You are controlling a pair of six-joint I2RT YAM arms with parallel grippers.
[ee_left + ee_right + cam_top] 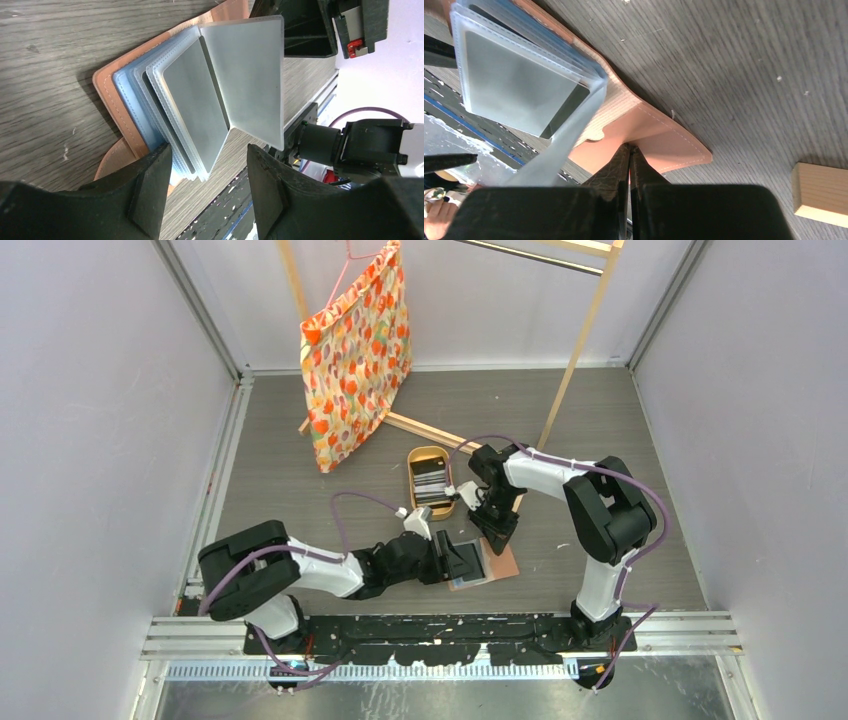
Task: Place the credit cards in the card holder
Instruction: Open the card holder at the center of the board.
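Observation:
The salmon card holder [497, 566] lies open on the table in front of the arms. In the left wrist view its clear blue-edged sleeves [150, 95] fan out, one grey credit card [195, 105] sits in a sleeve, and one frosted sleeve [250, 75] stands up. My left gripper [207, 185] is open, with the sleeves' lower corner just past its fingertips and nothing clamped. My right gripper [630, 150] is shut on the card holder's salmon flap [659, 145]. More credit cards [431, 483] lie stacked in the oval wooden tray [413, 462].
A wooden rack [572, 360] stands behind, and a floral bag [357, 350] hangs from it on the left. The end of a wooden bar [821, 192] lies close to my right gripper. The black base rail [440, 630] runs along the near edge.

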